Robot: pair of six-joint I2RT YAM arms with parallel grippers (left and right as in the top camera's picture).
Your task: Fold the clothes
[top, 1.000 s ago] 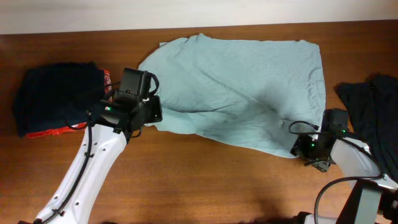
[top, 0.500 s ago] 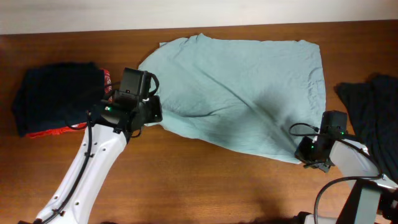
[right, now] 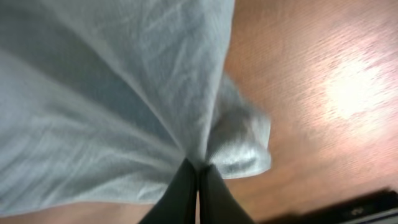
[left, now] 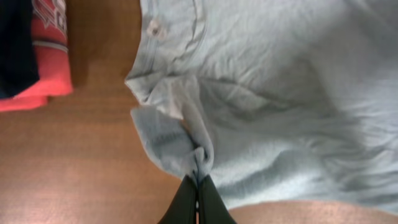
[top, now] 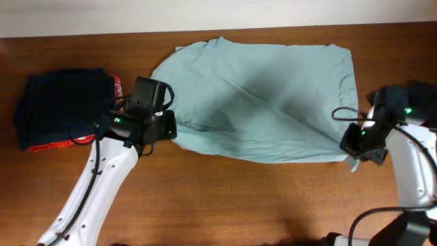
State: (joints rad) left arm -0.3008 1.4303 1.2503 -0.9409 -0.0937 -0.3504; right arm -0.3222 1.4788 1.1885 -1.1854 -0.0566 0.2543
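The clothes here are chiefly a pale grey-blue T-shirt (top: 259, 96), spread wrinkled across the back of the brown table (top: 225, 198). My left gripper (top: 166, 126) is shut on the shirt's near left corner; in the left wrist view the bunched cloth (left: 180, 143) runs into its closed black fingers (left: 186, 202). At the shirt's near right corner my right gripper (top: 355, 147) is shut too, with a small flap of cloth (right: 242, 146) hanging just past its closed fingers (right: 214, 196). The near hem is stretched between the two grippers.
A dark folded garment on something red (top: 61, 109) lies at the far left, close to my left arm. Another dark garment (top: 410, 109) is heaped at the right edge, under my right arm.
My right gripper has shut on the shirt's near right corner and drawn it right and back. The near hem now runs straighter. The left gripper has held its place.
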